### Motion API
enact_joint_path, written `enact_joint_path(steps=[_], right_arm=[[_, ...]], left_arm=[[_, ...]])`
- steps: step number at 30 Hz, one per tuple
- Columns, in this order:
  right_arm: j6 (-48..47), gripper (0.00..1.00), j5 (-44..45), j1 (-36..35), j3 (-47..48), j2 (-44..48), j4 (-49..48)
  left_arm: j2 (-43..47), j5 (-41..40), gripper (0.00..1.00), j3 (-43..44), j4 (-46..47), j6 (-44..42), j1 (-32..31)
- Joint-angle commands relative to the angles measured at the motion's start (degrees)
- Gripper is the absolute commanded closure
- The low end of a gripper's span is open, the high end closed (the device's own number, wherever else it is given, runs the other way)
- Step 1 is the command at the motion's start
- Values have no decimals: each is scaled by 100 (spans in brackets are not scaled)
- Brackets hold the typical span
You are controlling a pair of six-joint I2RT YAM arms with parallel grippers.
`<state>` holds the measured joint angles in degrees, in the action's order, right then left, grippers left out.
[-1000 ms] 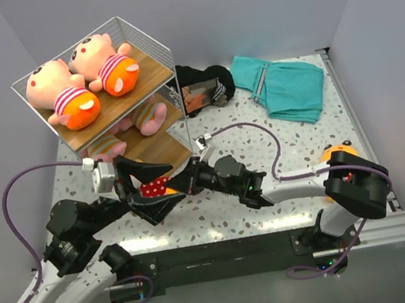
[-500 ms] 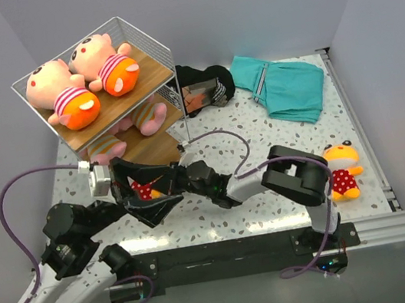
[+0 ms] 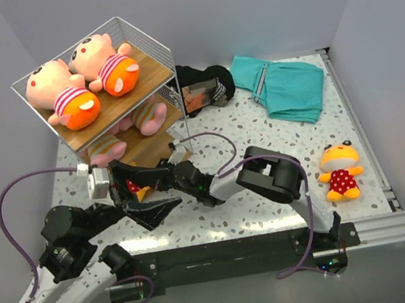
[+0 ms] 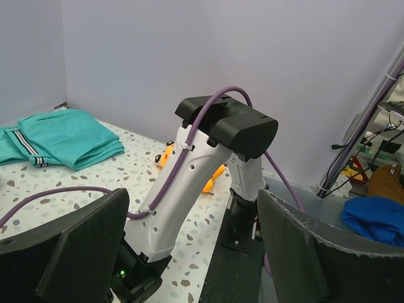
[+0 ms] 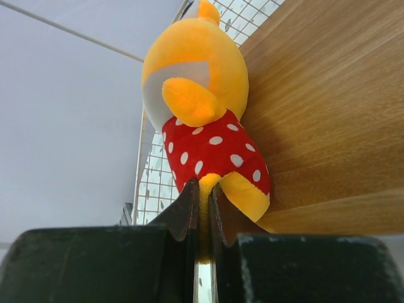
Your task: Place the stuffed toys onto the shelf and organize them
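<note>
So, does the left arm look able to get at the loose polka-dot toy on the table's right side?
Probably not: the loose polka-dot toy lies far right, and the right arm stretches across the table between it and the open left pincer.

Lower-tier stuffed toys point(image 3: 149, 118) half hidden beneath shelf point(image 3: 152, 66) board

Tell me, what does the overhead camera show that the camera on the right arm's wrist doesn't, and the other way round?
Only the overhead view shows two pink toys lying on the top board of the shelf. It also shows a folded teal cloth and a second polka-dot toy lying on the table at the right.

Only the right wrist view shows the right claw shut on what looks like the yellow leg of the held polka-dot toy.

Both show that held toy and the shelf's wood and wire mesh, though overhead the toy is mostly hidden.
</note>
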<state>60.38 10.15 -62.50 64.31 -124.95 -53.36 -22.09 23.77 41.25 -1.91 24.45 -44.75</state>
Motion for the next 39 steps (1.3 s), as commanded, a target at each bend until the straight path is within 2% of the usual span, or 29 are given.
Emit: enact_joint_path(steps=[1,3,4,6,8,9,12,19,21,22,23,25,29,31,33,34,36,39], right_arm=[[123,100,338,36,257,-144,-385],[141,94,356,71,213,-162,-473],[149,82,356,80,161,-110,-473],[167,68,364,133,91,-4,-412],[141,61,347,168,-24,242,-289],[115,53,286,177,-68,338,-115],[79,44,137,238,-304,751,334],[360,38,337,343,-727,1850,2424],[351,37,496,440,-536,2166,3512],[404,37,784,493,-430,2263,4039],[465,37,987,545,-333,2360,5062],[554,37,1434,756,-261,2702,5773],[379,38,3408,1142,-323,3256,7285],[203,38,3922,1520,-69,3371,8169],[-52,37,4949,1958,316,3197,8831],[78,37,5248,2196,458,3100,9713],[588,40,5522,3054,774,2889,10405],[1526,43,5795,3777,925,2721,11687]], left_arm=[[11,-83,12,84,-107,-98,-25],[11,-92,12,120,-125,-107,-25],[-6,-100,12,128,-134,-116,-25],[-6,-101,12,146,-160,-142,-25],[-24,-118,12,146,-195,-159,-25],[-24,-136,12,146,-230,-177,-25],[2,-267,12,137,-397,-265,-25],[-94,-987,11,172,-933,-844,-25],[-269,-1154,11,207,-1127,-1055,-25],[-313,-1190,11,199,-1153,-1108,-25],[-366,-1208,11,181,-1153,-1161,-25],[-454,-1199,11,15,-1066,-1179,-25],[-709,-1006,11,-38,-1074,-1083,-25],[-762,-1076,11,-117,-1057,-978,-16],[-876,-1138,11,-222,-1022,-714,-16],[-937,-1077,11,-232,-1030,-609,-25],[-1069,-551,11,-371,-856,-406,-25],[-1078,-224,10,-609,-547,-274,-16]])
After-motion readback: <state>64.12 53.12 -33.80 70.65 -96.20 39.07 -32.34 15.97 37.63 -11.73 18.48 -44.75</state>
